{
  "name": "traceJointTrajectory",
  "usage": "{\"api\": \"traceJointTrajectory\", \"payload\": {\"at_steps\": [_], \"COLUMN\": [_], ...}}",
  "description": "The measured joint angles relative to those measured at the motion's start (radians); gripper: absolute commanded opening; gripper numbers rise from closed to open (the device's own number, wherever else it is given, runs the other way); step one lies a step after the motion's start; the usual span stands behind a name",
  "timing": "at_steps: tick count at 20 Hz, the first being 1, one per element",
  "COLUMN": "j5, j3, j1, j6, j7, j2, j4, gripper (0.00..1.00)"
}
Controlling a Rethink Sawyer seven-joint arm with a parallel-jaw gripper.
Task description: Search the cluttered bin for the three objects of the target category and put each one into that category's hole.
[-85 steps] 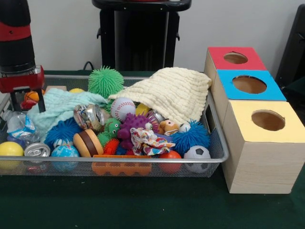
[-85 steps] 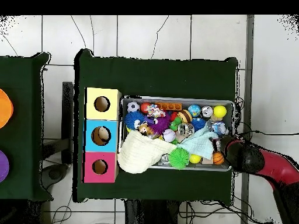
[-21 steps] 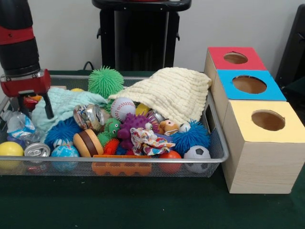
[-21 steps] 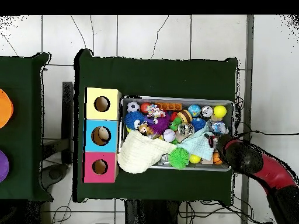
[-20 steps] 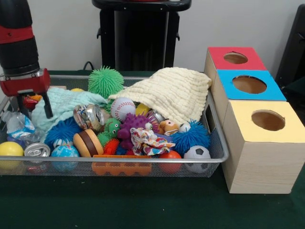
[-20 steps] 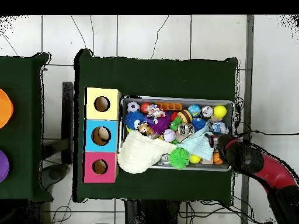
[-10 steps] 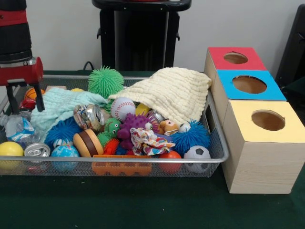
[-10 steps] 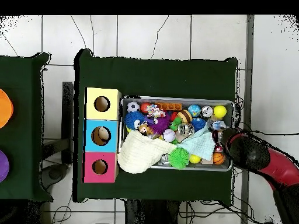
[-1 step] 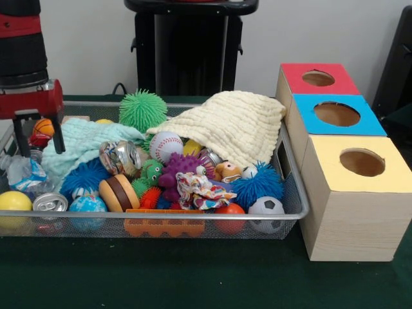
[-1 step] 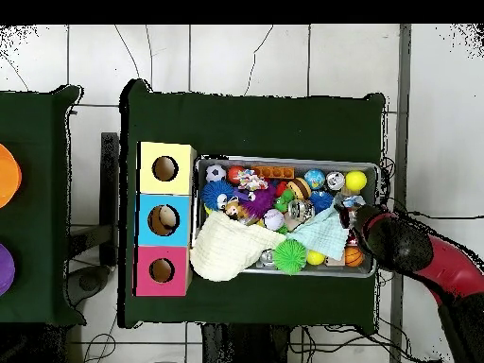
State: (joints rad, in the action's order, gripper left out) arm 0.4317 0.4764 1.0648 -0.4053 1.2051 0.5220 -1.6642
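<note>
Three boxes stand in a row beside the bin's right end, as you see it in the front view: the red box (image 9: pixel 317 78) at the far end of the row, the blue box (image 9: pixel 336 114) in the middle and the yellow box (image 9: pixel 360 164) nearest to you, each with a round hole on top. The wire bin (image 9: pixel 193 219) lies on the dark green table (image 9: pixel 193 277) and is full of clutter.

You find the gripper (image 9: pixel 37 138) at the bin's left end, near its far corner. Its two black fingers (image 9: pixel 58 136) stand apart — they hang in front of a small orange ball (image 9: pixel 42 127) and a red toy under it, but you cannot tell if they touch them.

A pale green cloth (image 9: pixel 84 145) lies just beside the gripper. A cream cloth (image 9: pixel 232 125) covers the far right corner of the bin and hangs onto its right edge. Between the cloths, at the far edge, sits a green spiky ball (image 9: pixel 143 109). A baseball (image 9: pixel 165 145) rests near the middle, touching the cream cloth. Along the near edge you see a yellow ball (image 9: pixel 14 201), a crushed can (image 9: pixel 49 203), a toy burger (image 9: pixel 119 192), an orange grid piece (image 9: pixel 164 226) and a soccer ball (image 9: pixel 266 209) — the last at the near right corner.
</note>
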Motion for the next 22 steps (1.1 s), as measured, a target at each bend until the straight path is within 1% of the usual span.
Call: {"api": "traceJointTrajectory", "payload": {"at_steps": [3, 9, 22], "j5": [0.001, 0.001, 0.002], "j3": [0.0, 0.008, 0.019], "j1": [0.0, 0.0, -0.007], "j6": [0.014, 0.024, 0.023], "j7": [0.0, 0.0, 0.0], "j2": [-0.035, -0.083, -0.091], "j4": [0.022, 0.055, 0.128], "gripper": [1.0, 1.0, 1.0]}}
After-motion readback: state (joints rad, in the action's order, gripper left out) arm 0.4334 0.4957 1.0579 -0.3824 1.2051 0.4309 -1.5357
